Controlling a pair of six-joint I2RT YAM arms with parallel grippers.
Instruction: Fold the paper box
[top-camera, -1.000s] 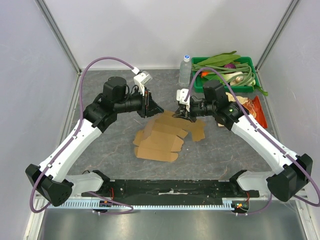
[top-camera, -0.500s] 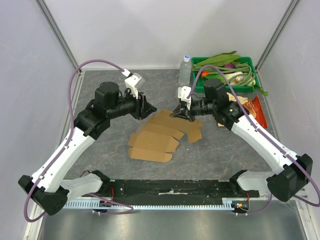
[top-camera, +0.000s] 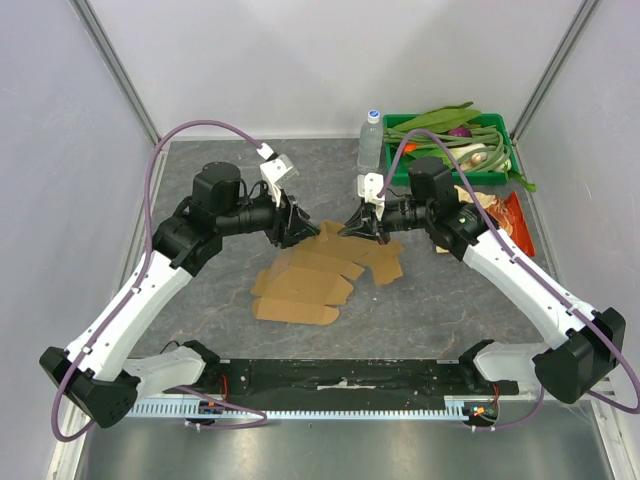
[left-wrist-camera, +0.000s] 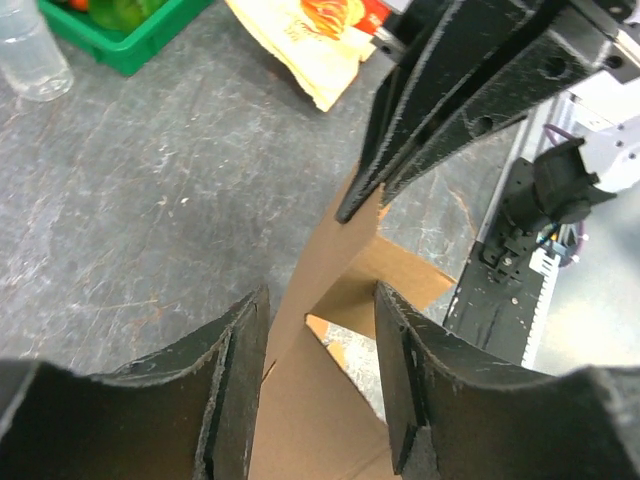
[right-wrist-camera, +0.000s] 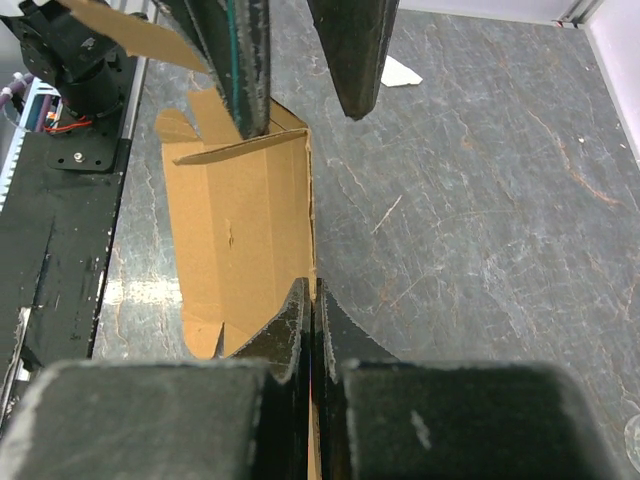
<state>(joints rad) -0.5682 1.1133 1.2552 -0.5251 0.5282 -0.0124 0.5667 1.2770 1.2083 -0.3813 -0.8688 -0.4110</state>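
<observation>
paper box (top-camera: 305, 280): we see it hanging from the right tool, well above the table (top-camera: 200, 180), near-left of the green crate (top-camera: 500, 120), with one flap raised.
right tool (top-camera: 360, 228): pinched closed on the box edge nearest the crate.
left tool (top-camera: 298, 232): fingers parted, astride the raised flap.

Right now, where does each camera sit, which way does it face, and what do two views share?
Top external: above and behind the bases, looking down on the table; both arms and the box show.
Left wrist: on the left arm, looking across toward the right gripper; own open fingers straddle a box flap.
Right wrist: on the right arm, looking toward the left gripper; own fingers are shut on the box.
Both wrist views share the box.
</observation>
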